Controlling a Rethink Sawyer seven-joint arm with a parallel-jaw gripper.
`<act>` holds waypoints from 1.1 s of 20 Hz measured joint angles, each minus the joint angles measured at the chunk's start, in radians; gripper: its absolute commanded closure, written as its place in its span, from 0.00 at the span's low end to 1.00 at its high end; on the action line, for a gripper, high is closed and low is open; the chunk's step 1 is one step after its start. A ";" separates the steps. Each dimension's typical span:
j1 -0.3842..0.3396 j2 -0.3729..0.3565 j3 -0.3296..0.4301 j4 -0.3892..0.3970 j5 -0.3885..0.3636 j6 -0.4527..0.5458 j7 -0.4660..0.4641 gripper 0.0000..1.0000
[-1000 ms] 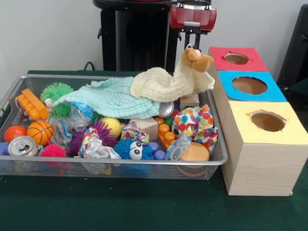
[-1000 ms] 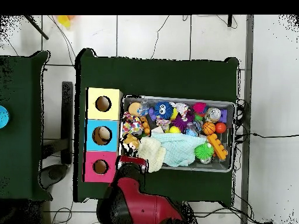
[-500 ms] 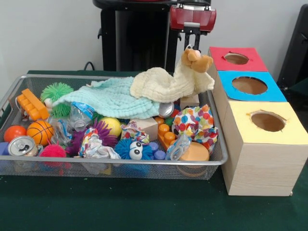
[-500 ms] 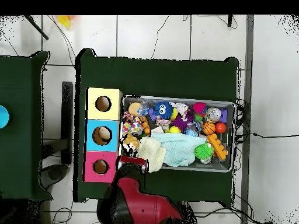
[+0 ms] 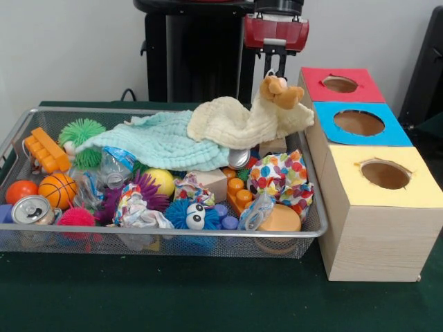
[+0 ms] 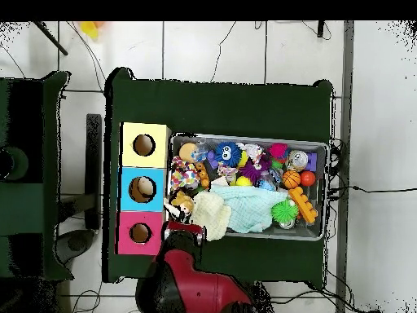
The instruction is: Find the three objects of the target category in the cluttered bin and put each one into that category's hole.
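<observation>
While lifted, plush dog (image 5: 279,88) (pincer-held (image 5: 275,71))

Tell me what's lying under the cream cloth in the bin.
The cream cloth drapes over a pale green cloth, and a silver can end peeks out below its edge. Anything deeper beneath both cloths is covered and cannot be seen.

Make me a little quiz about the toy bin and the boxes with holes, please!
1. True or false: the pincer hangs above the tan plush toy.
2. Which box is nearest the plush toy? A) yellow box B) blue box C) red box
3. Fill in: the cream cloth lies partly over a pale ___ cloth.

Key: 1 true; 2 C; 3 green.
</observation>
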 measured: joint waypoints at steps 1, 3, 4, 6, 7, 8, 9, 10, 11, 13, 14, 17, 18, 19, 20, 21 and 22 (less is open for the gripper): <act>0.000 0.000 0.000 0.005 0.000 0.000 0.000 1.00; 0.001 0.001 0.000 0.016 0.000 0.000 0.000 1.00; 0.002 0.001 0.001 0.019 0.000 0.000 0.000 1.00; 0.004 0.001 0.001 0.029 0.000 0.000 0.000 1.00; 0.005 0.001 0.001 0.034 0.000 0.000 0.000 1.00; 0.006 0.001 0.001 0.037 0.000 0.000 0.000 1.00; 0.007 0.001 0.001 0.040 0.000 0.000 0.000 1.00; 0.008 0.001 0.001 0.046 0.000 0.000 0.000 1.00; 0.008 0.001 0.001 0.048 0.000 0.000 0.000 1.00; 0.008 0.007 0.001 0.052 0.000 -0.002 0.000 0.00; 0.008 0.008 0.001 0.053 0.000 -0.003 0.000 0.00; 0.008 0.018 0.001 0.053 0.000 -0.019 0.000 0.00; 0.006 0.022 0.002 0.053 0.000 -0.030 0.000 0.00; 0.005 0.023 0.002 0.053 0.000 -0.034 0.000 0.00; 0.004 0.025 0.002 0.053 0.000 -0.039 0.000 0.00; 0.002 0.028 0.003 0.053 0.000 -0.046 0.000 0.00; 0.000 0.031 0.003 0.053 0.000 -0.054 0.000 0.00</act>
